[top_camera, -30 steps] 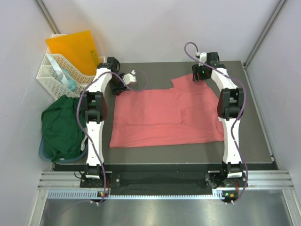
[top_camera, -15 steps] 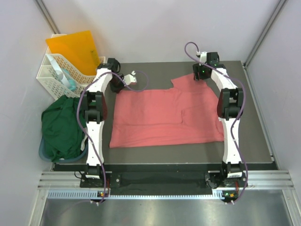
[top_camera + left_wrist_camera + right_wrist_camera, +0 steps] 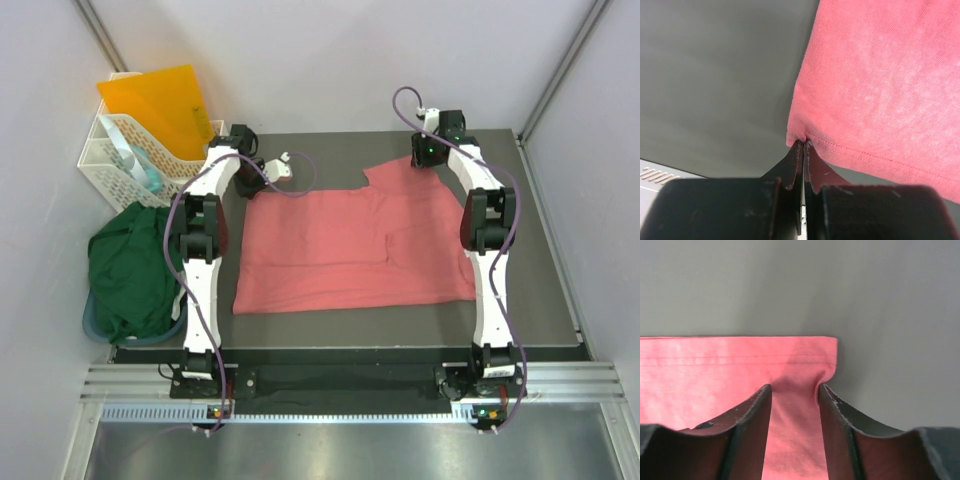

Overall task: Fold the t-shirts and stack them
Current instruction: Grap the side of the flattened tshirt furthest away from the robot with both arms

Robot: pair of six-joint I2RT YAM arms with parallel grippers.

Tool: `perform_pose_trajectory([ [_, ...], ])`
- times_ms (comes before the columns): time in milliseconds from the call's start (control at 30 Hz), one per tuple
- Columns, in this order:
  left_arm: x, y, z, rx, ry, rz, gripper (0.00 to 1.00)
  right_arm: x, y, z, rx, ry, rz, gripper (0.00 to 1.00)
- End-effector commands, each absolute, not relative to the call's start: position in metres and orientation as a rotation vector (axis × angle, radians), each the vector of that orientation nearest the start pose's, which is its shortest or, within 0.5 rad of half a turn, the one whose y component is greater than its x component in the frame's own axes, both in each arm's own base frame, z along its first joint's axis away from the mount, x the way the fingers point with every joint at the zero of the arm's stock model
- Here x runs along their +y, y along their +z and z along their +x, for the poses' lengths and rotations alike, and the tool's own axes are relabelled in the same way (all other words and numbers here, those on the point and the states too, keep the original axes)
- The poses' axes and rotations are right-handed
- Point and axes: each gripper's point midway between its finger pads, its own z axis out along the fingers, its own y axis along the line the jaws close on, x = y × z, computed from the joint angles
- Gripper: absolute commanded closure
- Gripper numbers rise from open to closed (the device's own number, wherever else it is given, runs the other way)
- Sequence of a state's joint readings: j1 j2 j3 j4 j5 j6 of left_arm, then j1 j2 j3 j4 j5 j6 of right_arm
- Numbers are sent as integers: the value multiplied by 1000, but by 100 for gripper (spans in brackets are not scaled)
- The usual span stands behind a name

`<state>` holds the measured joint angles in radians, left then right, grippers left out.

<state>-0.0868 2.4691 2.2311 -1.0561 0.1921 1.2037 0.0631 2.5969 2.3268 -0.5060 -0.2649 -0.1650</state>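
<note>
The salmon-pink t-shirt (image 3: pixel 350 250) lies spread flat on the dark table (image 3: pixel 530 270). My left gripper (image 3: pixel 252 190) is at its far left corner. In the left wrist view that gripper (image 3: pixel 804 142) is shut on the hemmed corner of the pink cloth (image 3: pixel 880 85). My right gripper (image 3: pixel 428 160) is at the far right corner. In the right wrist view its jaws (image 3: pixel 795 387) stand apart, astride the pink hem (image 3: pixel 715 365), and the cloth puckers between them. The dark green t-shirt (image 3: pixel 130 275) lies crumpled off the table's left edge.
A white plastic basket (image 3: pixel 115 150) with an orange folder (image 3: pixel 160 105) in it stands at the back left, close to the left arm. Pale walls close in behind and on both sides. A metal rail runs along the near edge.
My left gripper has shut on the shirt's corner. The right jaws have narrowed around the far right hem. Neither arm has shifted much.
</note>
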Motion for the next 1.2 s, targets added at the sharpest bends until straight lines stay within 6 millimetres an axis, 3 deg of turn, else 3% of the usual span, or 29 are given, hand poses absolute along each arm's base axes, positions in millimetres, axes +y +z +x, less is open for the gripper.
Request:
perform_pose_trajectory([
  [0, -50, 37, 511, 2243, -99, 1744, 100, 96, 53, 644, 2255, 340, -403, 60],
  [233, -54, 42, 506, 2240, -102, 1754, 100, 87, 52, 648, 2259, 272, -369, 64],
  [333, -53, 42, 502, 2241, -104, 1762, 100, 81, 55, 652, 2250, 231, -353, 70],
  [600, -53, 41, 496, 2254, -113, 1773, 100, 62, 59, 660, 2248, 108, -259, 61],
  [733, -56, 40, 497, 2245, -110, 1788, 100, 64, 59, 660, 2246, 121, -262, 62],
  [833, -58, 40, 497, 2238, -110, 1792, 100, 63, 58, 660, 2246, 119, -257, 68],
  [967, -62, 38, 497, 2234, -113, 1799, 100, 64, 58, 661, 2246, 123, -259, 84],
  [1167, -64, 36, 498, 2225, -104, 1814, 100, 63, 59, 660, 2245, 121, -263, 100],
])
